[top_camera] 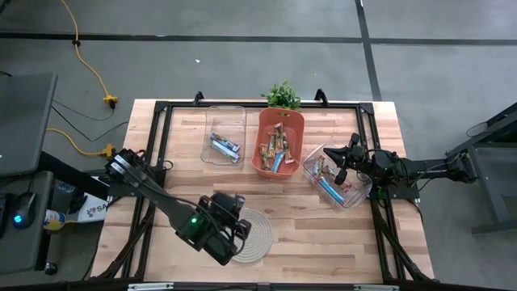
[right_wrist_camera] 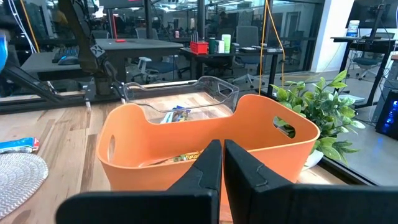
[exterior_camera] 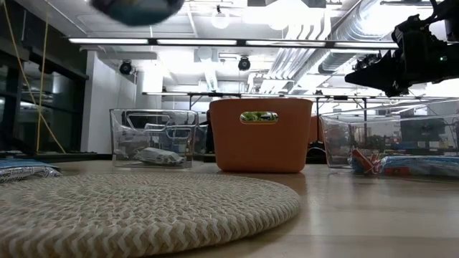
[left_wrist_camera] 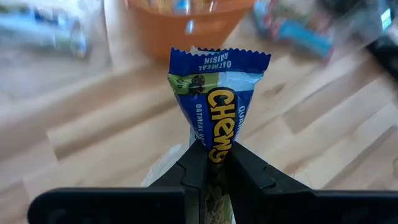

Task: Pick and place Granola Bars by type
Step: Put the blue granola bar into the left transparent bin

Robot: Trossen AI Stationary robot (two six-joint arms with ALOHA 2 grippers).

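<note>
1. From above, my left gripper [top_camera: 233, 229] hung over the round woven mat [top_camera: 254, 230], on the side of the orange basket [top_camera: 280, 142] away from the little plant [top_camera: 282, 95]. My right gripper [top_camera: 343, 162] waited over the clear bin [top_camera: 338, 178] to the right of that basket; a second clear bin [top_camera: 224, 136] sat to its left.

2. At table height, the basket [exterior_camera: 261, 135] stood in the middle with a clear bin on each side, wrapped bars lying flat in both. The coiled mat [exterior_camera: 143, 208] filled the near ground, ribbed and rope-like.

3. Past my left wrist, my fingers [left_wrist_camera: 193, 168] pinched the lower end of a blue-wrapped granola bar [left_wrist_camera: 216, 106], which stood upright above the pale plank tabletop [left_wrist_camera: 323, 143], the basket beyond it. It looked light, its film wrapper crinkly and probably slick (the crimped end seals would give little purchase). I judged the firm body the better place to hold.

4. Past my right wrist, my fingers [right_wrist_camera: 202, 171] were pressed together on nothing, facing the smooth, rounded plastic basket [right_wrist_camera: 205, 146] with its handle slot.
</note>
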